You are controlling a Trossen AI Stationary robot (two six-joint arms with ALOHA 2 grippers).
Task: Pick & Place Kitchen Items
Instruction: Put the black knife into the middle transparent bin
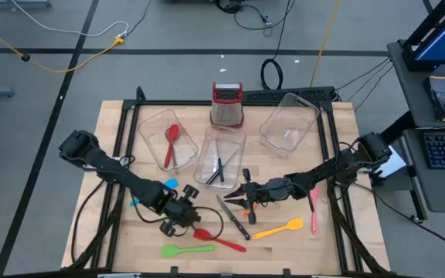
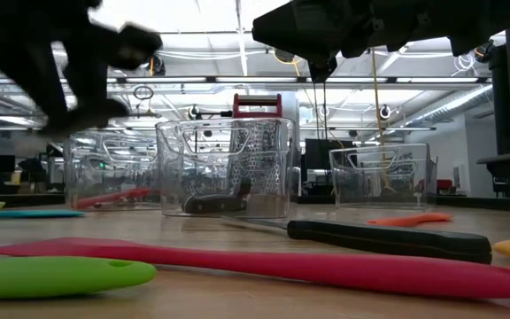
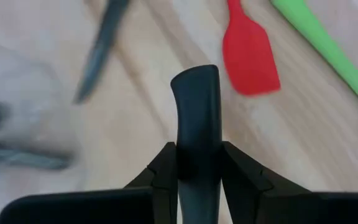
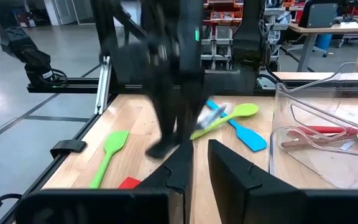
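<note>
Two grippers are mine. My left gripper [image 3: 197,168] clamps a black knife handle [image 3: 196,118] above the front of the table [image 1: 114,131], near the red spatula [image 1: 216,239] and green spatula [image 1: 185,250]. My right gripper [image 1: 247,193] hovers mid-table, its fingers nearly together around nothing, just beside the black-handled knife [image 1: 233,218] lying flat. More knives [image 1: 219,170] sit in the middle clear tub [image 1: 234,139]; a red spoon [image 1: 171,144] lies in the left tub [image 1: 147,123].

Black-handled knife [image 3: 196,124] pinched in the left gripper [image 3: 197,168]; red spatula [image 3: 248,53] lies flat beside green spatula [image 3: 328,43]
</note>
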